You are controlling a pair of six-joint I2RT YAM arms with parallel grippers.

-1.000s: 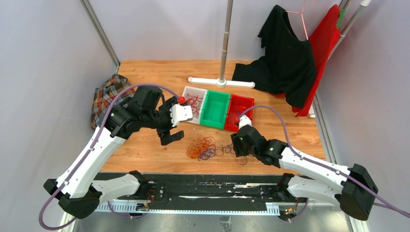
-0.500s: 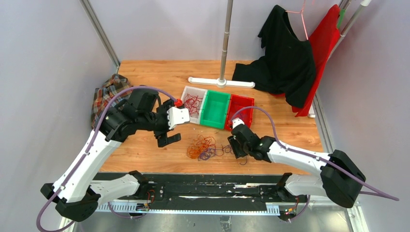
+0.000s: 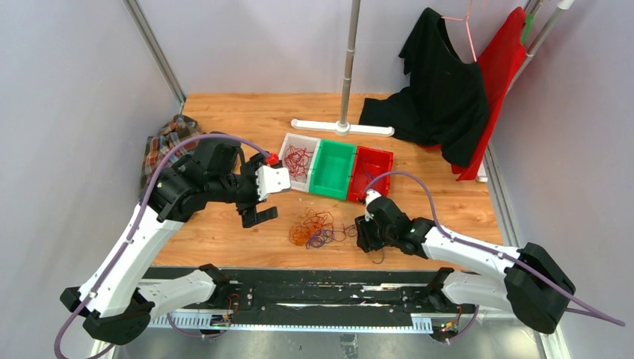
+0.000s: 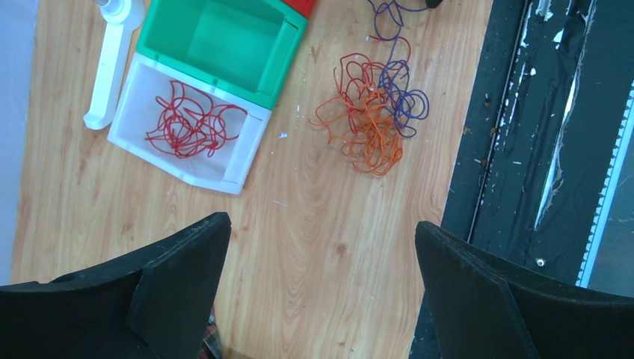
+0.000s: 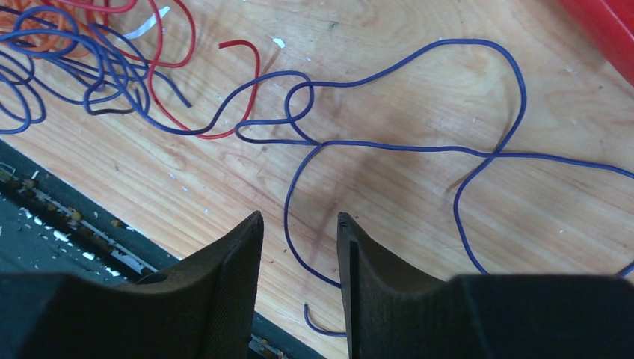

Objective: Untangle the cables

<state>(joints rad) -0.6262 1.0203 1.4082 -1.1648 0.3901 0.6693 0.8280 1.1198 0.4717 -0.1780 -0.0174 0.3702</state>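
Left gripper (image 4: pixel 321 292) agape (raised), right gripper (image 5: pixel 299 277) ajar

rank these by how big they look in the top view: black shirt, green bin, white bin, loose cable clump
1. black shirt, clearly largest
2. green bin and white bin, too alike to separate
3. cable clump, a loose spread roughly bin-wide, so last place is unsure
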